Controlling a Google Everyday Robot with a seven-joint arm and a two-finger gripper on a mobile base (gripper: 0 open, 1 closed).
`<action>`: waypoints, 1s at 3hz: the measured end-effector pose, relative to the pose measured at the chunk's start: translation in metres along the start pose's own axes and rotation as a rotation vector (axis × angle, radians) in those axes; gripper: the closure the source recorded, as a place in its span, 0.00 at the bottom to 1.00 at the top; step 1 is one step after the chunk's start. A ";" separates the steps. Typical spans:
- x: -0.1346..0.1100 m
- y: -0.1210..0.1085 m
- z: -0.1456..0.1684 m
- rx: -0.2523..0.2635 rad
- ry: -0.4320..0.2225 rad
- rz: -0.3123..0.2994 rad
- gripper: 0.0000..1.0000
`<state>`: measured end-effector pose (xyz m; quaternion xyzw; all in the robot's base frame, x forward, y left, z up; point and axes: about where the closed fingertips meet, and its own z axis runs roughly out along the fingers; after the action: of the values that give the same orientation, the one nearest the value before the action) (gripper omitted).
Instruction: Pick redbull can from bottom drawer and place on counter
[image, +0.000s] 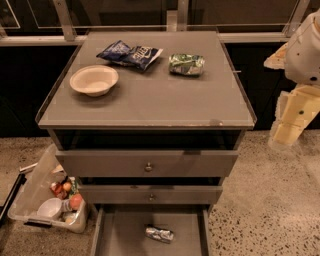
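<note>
While the redbull can lies ungrasped in the open bottom drawer, lower centre, pickup and desk placement both remain, and the gripper hangs at the right edge, open.

One cabinet with three drawers, five loose things, one gripper.
On the bench: one bowl, one blue chip bag, one green can. In the bottom drawer: one redbull can. On the floor, left: one clear bin. The gripper is at the right edge.

Redbull can lying in open bottom drawer; hand right of counter.
</note>
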<state>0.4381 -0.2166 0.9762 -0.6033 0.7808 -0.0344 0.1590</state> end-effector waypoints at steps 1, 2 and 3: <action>0.000 0.000 0.000 0.002 -0.001 0.001 0.00; -0.001 0.008 0.018 0.000 0.002 0.001 0.00; 0.001 0.028 0.046 0.004 -0.027 -0.027 0.00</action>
<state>0.4254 -0.2035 0.9256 -0.6140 0.7702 -0.0298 0.1703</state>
